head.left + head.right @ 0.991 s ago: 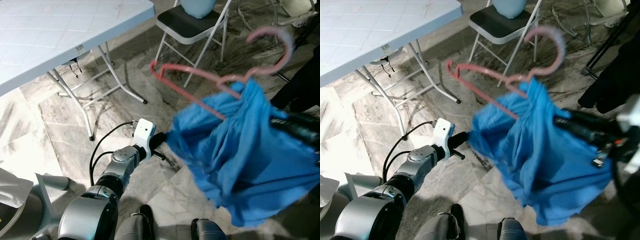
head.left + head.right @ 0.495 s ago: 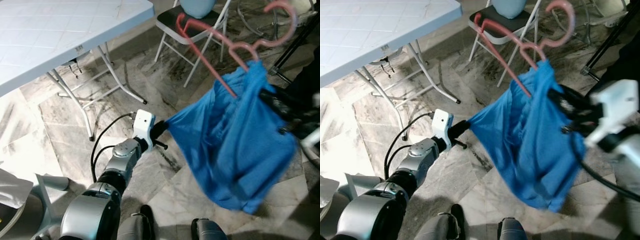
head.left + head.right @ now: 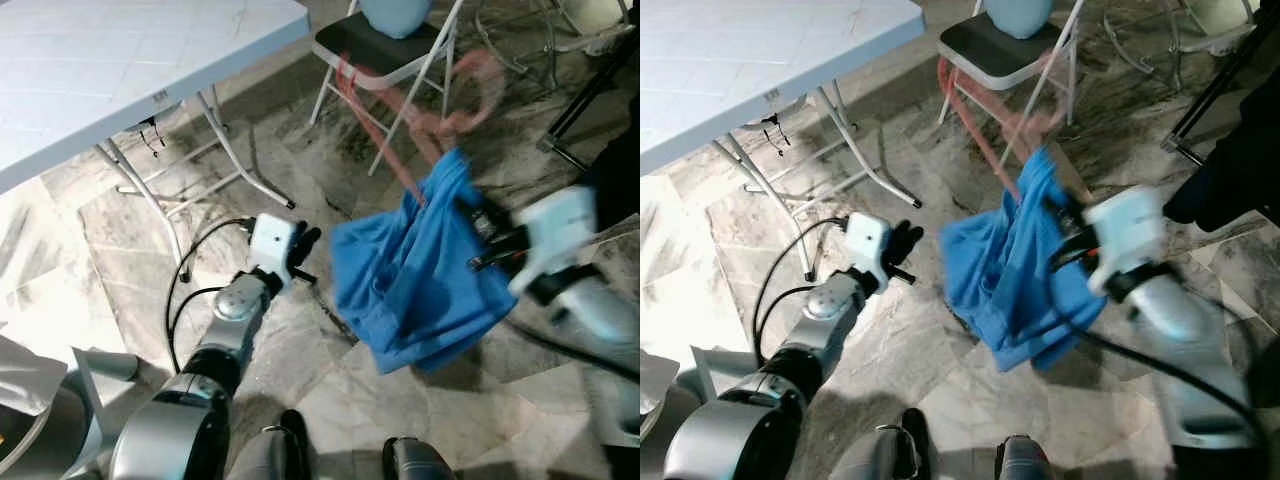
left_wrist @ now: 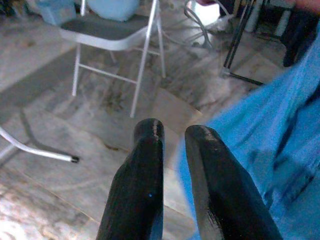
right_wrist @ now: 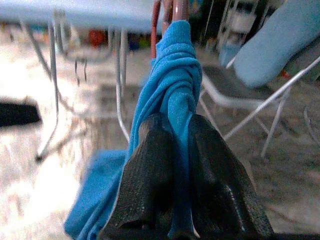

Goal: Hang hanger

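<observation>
— Where is the hanger, and why is it carried like that?

— The pink hanger (image 3: 420, 120) is up in the air over the marble floor (image 3: 90, 250), in front of a folding chair (image 3: 385, 45), blurred by motion. A blue garment (image 3: 415, 275) hangs from it. The right gripper (image 5: 172, 150) has its jaws pinching a bunched fold of that cloth just below the hanger's neck, so garment and hanger travel as one load. My guess is that holding the cloth leaves the hook free to catch a rail.

— And the other arm?

— The left gripper (image 4: 172, 135) sits just beside the garment's edge, jaws nearly pressed together with a slim gap and nothing between them. It looks ready to steady the cloth, not carry it.

— Counts?

— One hanger, one blue garment, two grippers. One chair stands close behind the load. One white tabletop (image 3: 120, 70) is off to the robot's left, on folding legs. I can't make out any rail to hang from.
</observation>
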You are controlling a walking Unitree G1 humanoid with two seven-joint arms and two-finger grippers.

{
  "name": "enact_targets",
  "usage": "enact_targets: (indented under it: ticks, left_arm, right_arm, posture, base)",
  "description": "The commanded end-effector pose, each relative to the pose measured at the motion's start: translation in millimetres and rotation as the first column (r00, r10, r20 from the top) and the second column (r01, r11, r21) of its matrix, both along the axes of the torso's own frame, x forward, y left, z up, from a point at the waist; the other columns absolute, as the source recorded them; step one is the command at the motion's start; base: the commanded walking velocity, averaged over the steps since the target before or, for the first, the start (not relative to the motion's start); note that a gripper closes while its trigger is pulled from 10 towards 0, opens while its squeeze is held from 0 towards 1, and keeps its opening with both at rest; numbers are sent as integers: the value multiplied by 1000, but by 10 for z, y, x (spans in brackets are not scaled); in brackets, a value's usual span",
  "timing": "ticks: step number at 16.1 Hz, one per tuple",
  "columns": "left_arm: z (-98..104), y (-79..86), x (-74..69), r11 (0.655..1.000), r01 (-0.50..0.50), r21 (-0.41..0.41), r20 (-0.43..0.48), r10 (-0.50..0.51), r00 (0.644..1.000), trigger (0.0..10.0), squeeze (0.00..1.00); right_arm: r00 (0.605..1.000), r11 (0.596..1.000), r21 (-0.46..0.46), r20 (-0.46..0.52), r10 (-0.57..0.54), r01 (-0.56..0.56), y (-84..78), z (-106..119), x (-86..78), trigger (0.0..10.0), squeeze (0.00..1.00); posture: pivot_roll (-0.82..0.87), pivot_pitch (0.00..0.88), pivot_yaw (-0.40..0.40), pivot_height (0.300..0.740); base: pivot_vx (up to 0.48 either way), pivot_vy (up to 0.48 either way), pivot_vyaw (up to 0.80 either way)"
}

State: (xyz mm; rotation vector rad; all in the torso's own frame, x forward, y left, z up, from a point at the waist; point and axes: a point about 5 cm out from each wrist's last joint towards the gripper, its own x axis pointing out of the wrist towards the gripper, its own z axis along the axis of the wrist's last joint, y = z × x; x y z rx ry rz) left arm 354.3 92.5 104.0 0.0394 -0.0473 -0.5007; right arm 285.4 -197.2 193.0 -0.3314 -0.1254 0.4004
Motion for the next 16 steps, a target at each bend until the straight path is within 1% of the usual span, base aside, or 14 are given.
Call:
enact_targets:
  ticks: [1,2,3,4,6,7,8,10,11,13,14,15,16]
  left_arm:
    - [-36,97,-39,1000,2,20,18,-2,1000,10000,1000]
    - [-42,121,-63,999,30,25,31,-30,999,10000,1000]
    - [-45,133,-73,999,40,32,38,-41,998,10000,1000]
    - [-46,165,-99,996,68,49,56,-71,996,10000,1000]
    - [-54,221,-151,987,128,93,85,-136,987,10000,1000]
    - [-31,257,-163,979,151,137,113,-167,980,10000,1000]
    - [10,288,-150,976,149,158,137,-171,976,10000,1000]
    - [122,354,-80,977,114,179,174,-145,974,10000,1000]
    - [168,356,-51,977,101,188,189,-137,972,10000,1000]
    - [194,351,-27,981,75,178,197,-110,974,10000,1000]
    - [210,313,-22,985,64,158,208,-97,973,10000,1000]
    - [204,306,-23,985,63,160,206,-96,974,10000,1000]
    - [182,247,-62,973,124,194,212,-165,963,10000,1000]
  right_arm:
    - [1000,999,-44,15,-8,8,36,-62,51,10000,0]
    - [1000,994,-113,-4,-4,3,29,-151,77,10000,0]
    - [1000,990,-139,-11,1,-2,23,-186,88,10000,0]
    - [999,987,-158,-43,12,-19,-5,-263,121,10000,0]
    - [995,973,-222,-86,47,-65,-48,-374,195,10000,0]
    - [990,955,-272,-108,87,-114,-52,-431,238,10000,0]
    - [985,938,-309,-125,123,-156,-42,-464,252,10000,0]
    - [965,888,-381,-145,218,-258,-4,-498,254,10000,0]
    - [955,872,-392,-160,249,-293,10,-507,258,10000,0]
    - [953,880,-367,-156,261,-301,39,-480,279,10000,0]
    - [942,879,-340,-124,310,-334,93,-440,272,10000,0]
    - [943,879,-342,-119,310,-332,94,-437,272,10000,0]
    - [934,867,-350,-112,338,-355,88,-423,264,10000,0]
  posture:
    - [-225,226,106,740]
    - [-222,227,105,740]
    - [-214,228,105,740]
    - [-207,231,105,740]
    - [-188,235,106,740]
    - [-181,236,105,740]
    - [-180,236,104,740]
    - [-178,236,99,740]
    - [-176,234,94,740]
    - [-176,233,89,740]
    - [-174,231,88,740]
    - [-172,228,88,740]
    - [-174,227,88,740]
  base:
    - [0,0,0]
    - [0,0,0]
    - [0,0,0]
    - [0,0,0]
    - [0,0,0]
    - [0,0,0]
    - [0,0,0]
    - [0,0,0]
    - [0,0,0]
    - [0,0,0]
    - [0,0,0]
    - [0,0,0]
    - [0,0,0]
